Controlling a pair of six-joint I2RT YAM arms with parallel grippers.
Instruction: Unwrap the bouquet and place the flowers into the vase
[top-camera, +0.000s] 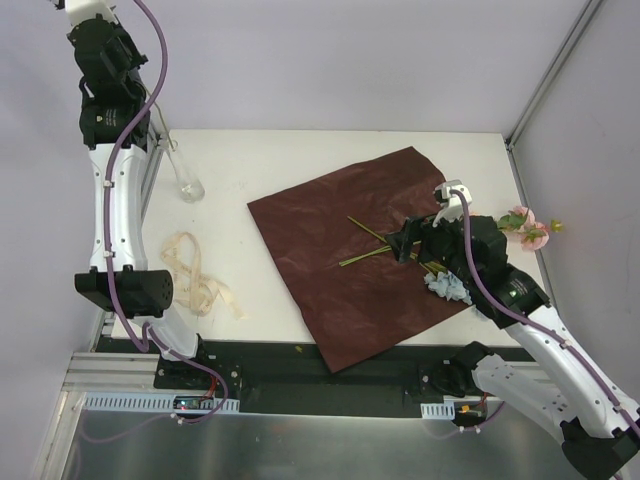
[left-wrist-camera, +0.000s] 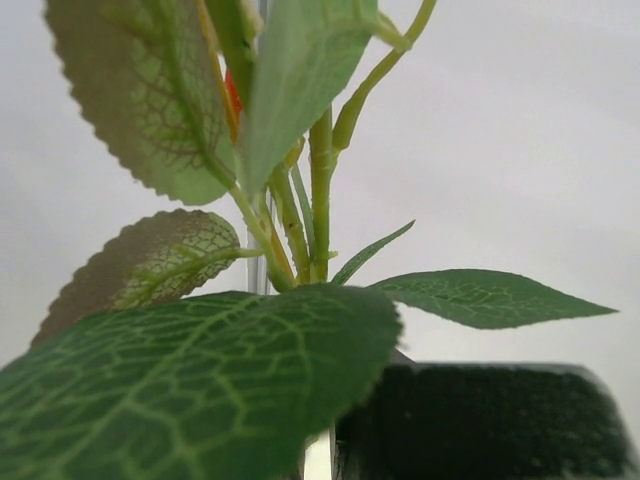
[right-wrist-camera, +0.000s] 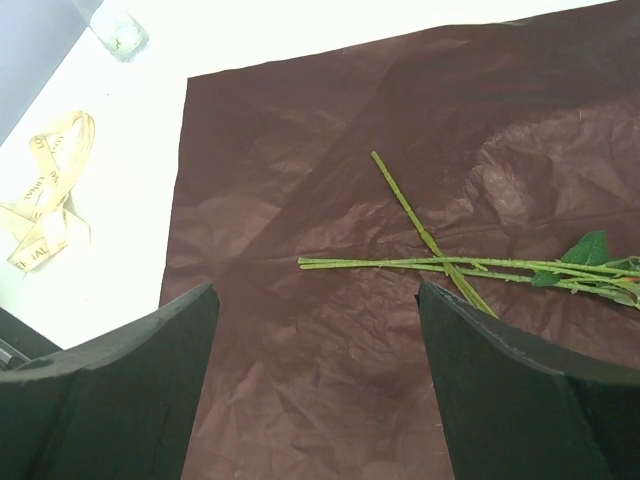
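Note:
The bouquet lies undone. Its dark red wrapping paper (top-camera: 320, 270) (right-wrist-camera: 300, 150) is spread flat on the table. On it rest thin green flower stems (top-camera: 365, 245) (right-wrist-camera: 440, 263), with pink blooms (top-camera: 525, 228) off the paper's right edge and a pale blue bloom (top-camera: 448, 287) beside my right arm. My right gripper (top-camera: 410, 245) (right-wrist-camera: 315, 290) hovers open just short of the stem ends, holding nothing. The clear vase (top-camera: 187, 185) (right-wrist-camera: 120, 30) stands at the back left. My left arm is raised above it. A leafy flower stem (left-wrist-camera: 320, 190) rises right in front of the left gripper, and a big leaf (left-wrist-camera: 200, 390) hides its left jaw.
The cream ribbon (top-camera: 195, 275) (right-wrist-camera: 45, 190) lies loose on the white table left of the paper. A metal frame post (top-camera: 555, 70) runs along the right side, and the table's right edge is near the pink blooms.

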